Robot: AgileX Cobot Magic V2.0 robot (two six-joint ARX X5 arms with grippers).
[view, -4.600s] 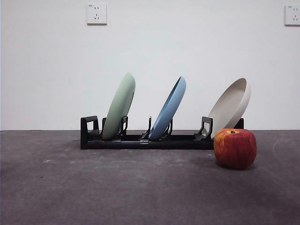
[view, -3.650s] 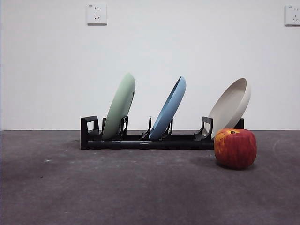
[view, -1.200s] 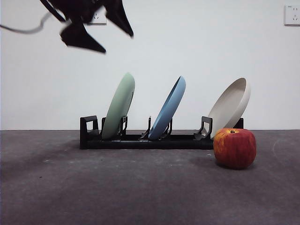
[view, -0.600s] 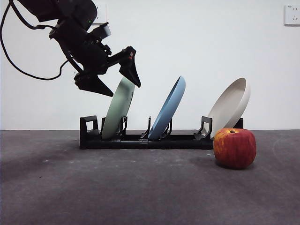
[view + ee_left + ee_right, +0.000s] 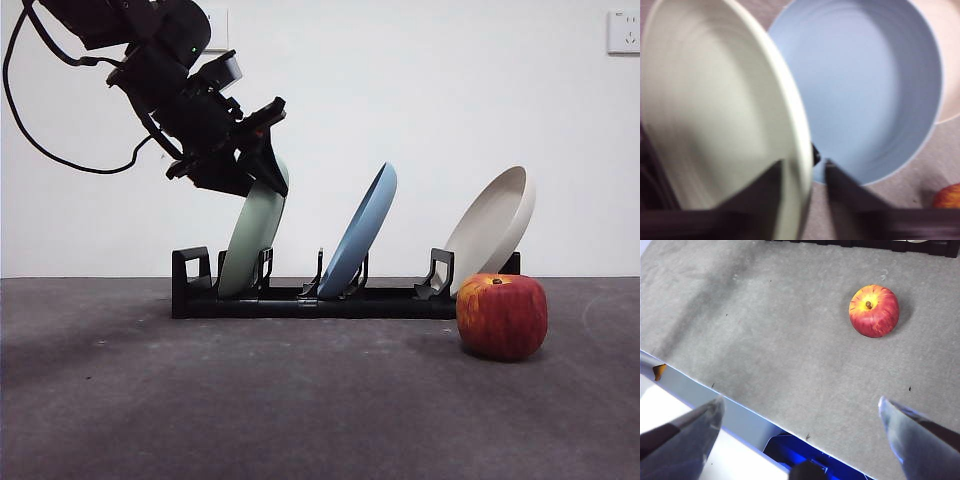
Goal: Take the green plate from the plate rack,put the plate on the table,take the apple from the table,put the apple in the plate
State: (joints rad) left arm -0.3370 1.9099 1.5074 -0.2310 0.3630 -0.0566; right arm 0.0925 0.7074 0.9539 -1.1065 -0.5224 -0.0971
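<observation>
We see left pincer (image 5: pixel 262 172) straddling top rim of green plate (image 5: pixel 250 245), jaws narrowed, one each face, contact unclear. Plate leans in rack (image 5: pixel 300 300) below pincer, slot props it. Blue plate (image 5: pixel 358 232) beyond. Apple (image 5: pixel 501 316) on table (image 5: pixel 300 400), far right. Right pincer (image 5: pixel 800 427) wide, waiting.

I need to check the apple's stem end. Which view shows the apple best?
The right wrist view: the apple appears whole from above, stem visible. The front view shows its side; the left wrist view catches only a blurred sliver.
</observation>
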